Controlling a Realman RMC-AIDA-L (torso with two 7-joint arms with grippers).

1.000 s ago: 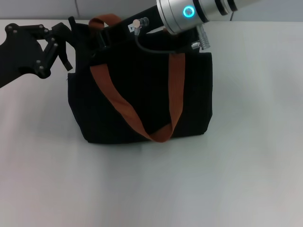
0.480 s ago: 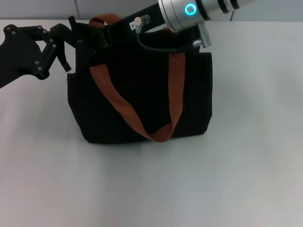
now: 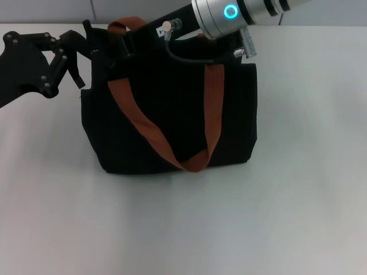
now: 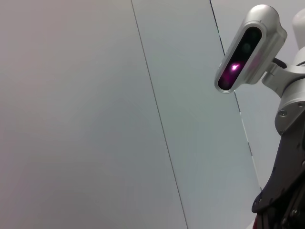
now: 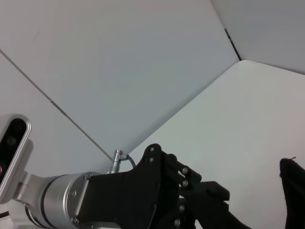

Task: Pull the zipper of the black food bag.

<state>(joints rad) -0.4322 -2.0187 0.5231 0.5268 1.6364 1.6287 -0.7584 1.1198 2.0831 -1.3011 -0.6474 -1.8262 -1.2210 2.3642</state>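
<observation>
Black food bag stands upright on the white table, toward the far edge and a little left of centre. Two rust-orange handles: near one droops down the front face, far one arches over the top left end.

Left gripper is at the bag's top left corner, fingers against the black fabric of the upper edge. Black on black there; the jaws are nearly shut, but cannot tell whether they have hold of anything.

Right arm reaches in from the far right, across the bag's top. Its gripper is over the bag's upper left part, black on black; jaw state cannot be told.

Zipper not discernible along the top edge.
</observation>
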